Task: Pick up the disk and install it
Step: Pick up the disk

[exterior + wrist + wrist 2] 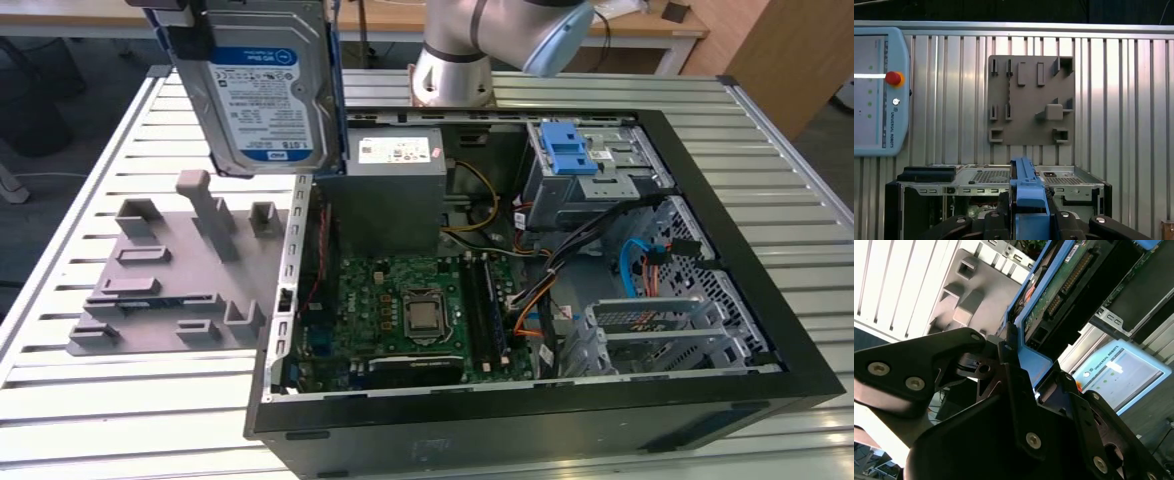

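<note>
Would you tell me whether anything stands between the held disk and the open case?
Nothing visible does. The gripper holds the disk aloft, clear of the stand and the case, whose open side faces up.

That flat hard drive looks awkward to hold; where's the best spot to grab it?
Likely its short end, on the blue bracket, coming from above. The disk hangs upright, and that slim bracket end is clamped in the pincer, sparing the labelled face.
</note>
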### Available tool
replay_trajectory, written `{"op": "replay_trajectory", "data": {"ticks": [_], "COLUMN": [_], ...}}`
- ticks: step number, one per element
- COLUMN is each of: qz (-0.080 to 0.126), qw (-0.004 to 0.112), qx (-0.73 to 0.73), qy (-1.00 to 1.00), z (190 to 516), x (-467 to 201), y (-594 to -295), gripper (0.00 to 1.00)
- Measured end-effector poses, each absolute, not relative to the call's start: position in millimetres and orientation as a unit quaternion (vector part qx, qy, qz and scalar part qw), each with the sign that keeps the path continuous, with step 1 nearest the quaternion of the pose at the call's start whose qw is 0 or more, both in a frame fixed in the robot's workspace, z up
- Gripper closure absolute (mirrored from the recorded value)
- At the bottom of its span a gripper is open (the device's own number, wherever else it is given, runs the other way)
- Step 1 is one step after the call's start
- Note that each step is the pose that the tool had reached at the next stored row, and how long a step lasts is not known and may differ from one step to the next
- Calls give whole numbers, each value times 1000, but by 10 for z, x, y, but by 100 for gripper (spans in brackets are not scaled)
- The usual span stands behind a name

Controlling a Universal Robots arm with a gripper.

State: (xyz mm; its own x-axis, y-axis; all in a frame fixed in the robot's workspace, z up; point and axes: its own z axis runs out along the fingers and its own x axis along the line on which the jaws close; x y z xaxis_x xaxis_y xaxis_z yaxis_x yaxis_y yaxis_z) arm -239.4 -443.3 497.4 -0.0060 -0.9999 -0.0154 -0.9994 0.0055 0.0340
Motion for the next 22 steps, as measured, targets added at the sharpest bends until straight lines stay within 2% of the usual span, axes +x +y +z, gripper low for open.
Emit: {"op": "replay_trajectory", "data": {"ticks": [22], "qz": [-18], "qw": [7], "qx": [705], "qy": [-709], "z": [4973], "x": [-2010], "y": [-4482], "gripper": [64]}}
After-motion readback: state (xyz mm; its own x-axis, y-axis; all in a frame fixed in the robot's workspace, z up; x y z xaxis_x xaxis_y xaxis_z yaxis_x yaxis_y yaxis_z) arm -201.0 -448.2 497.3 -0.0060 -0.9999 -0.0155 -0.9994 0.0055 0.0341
